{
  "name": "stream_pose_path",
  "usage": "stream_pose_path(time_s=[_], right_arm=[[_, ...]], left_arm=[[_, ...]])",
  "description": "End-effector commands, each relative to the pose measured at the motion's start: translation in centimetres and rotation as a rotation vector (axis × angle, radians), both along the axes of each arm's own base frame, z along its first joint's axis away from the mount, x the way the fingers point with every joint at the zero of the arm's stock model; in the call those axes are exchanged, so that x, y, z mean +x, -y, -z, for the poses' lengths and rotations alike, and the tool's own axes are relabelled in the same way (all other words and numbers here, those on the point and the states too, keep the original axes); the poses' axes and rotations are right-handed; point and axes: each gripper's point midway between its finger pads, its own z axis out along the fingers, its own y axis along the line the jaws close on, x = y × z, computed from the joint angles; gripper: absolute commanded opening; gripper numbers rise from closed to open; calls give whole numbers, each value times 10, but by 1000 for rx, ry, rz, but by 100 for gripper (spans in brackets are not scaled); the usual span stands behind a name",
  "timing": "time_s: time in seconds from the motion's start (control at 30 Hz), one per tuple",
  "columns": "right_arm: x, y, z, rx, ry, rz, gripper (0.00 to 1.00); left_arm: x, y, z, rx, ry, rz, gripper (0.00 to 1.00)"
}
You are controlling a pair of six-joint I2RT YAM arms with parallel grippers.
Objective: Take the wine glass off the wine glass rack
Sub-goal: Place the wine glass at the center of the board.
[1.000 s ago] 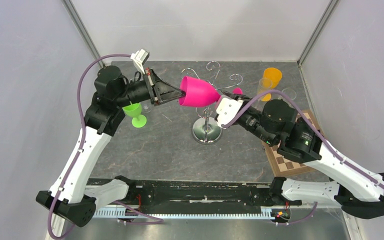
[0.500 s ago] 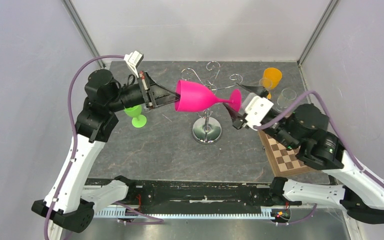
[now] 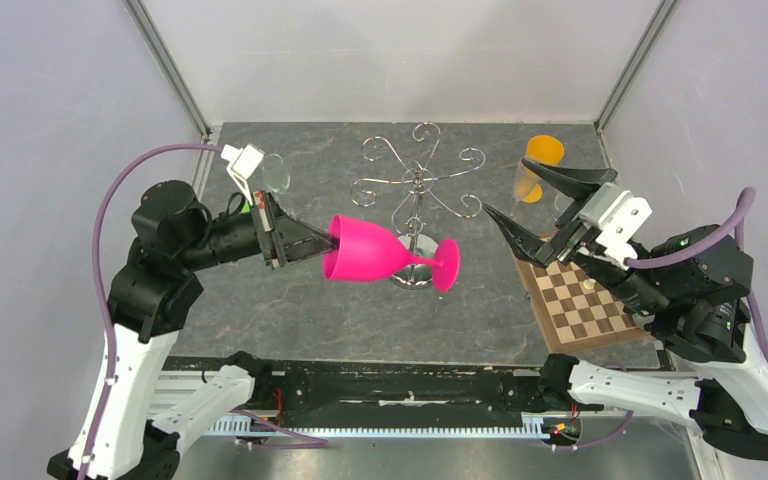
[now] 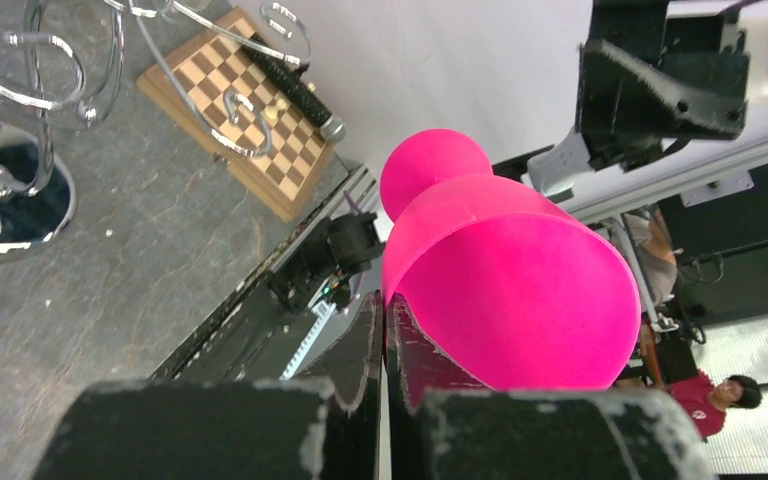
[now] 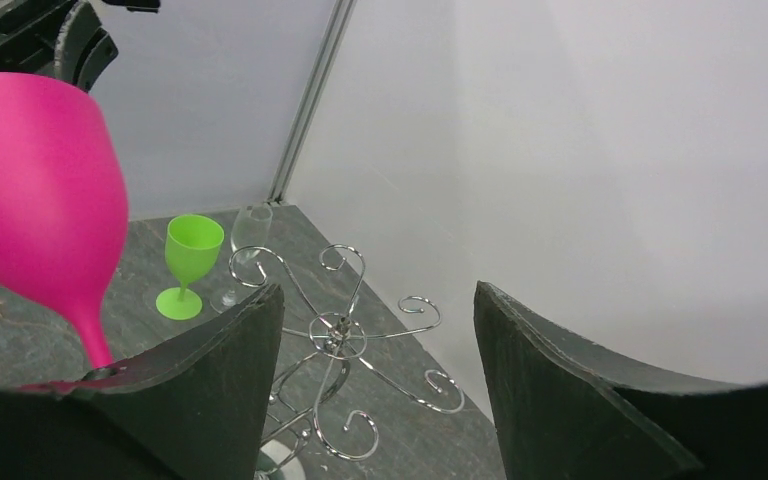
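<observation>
The pink wine glass (image 3: 370, 262) lies on its side in the air, foot pointing right, in front of the wine glass rack (image 3: 417, 180) and clear of its scroll arms. My left gripper (image 3: 328, 242) is shut on the bowl's rim; in the left wrist view the fingers (image 4: 360, 350) pinch the pink wall of the wine glass (image 4: 500, 290). My right gripper (image 3: 508, 188) stands open to the right of the rack, holding nothing. The right wrist view shows the rack (image 5: 345, 335) between its open jaws (image 5: 377, 288) and the wine glass (image 5: 35, 190) at left.
A wooden chessboard (image 3: 575, 310) lies at the right under the right arm. An orange cup (image 3: 537, 165) stands at the back right. A clear glass (image 3: 275, 172) stands at the back left, with a green glass (image 5: 190, 255) next to it.
The left arm has drawn the pink glass off the rack, toward the near left. The right gripper let go of the glass's foot, opened wide and pulled back to the right.
</observation>
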Motion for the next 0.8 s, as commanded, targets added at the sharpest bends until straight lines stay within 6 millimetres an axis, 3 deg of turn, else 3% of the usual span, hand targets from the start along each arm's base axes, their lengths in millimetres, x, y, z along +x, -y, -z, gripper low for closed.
stream_pose_path(time_s=[0.0,0.2,0.4,0.57,0.77], right_arm=[[1,3,-6,35,-23,12,72],[7,0,5,12,-40,33,73],[14,8,9,34,-51,92,74],[21,7,24,17,-75,124,75],[30,0,56,-19,-106,156,77]], left_arm=[[-21,-10,22,88,50,36,2],[-24,-22,59,193,2,-8,2],[-23,-38,91,313,-55,-82,2],[-8,-56,119,440,-104,-196,2],[20,-88,149,621,-153,-388,2]])
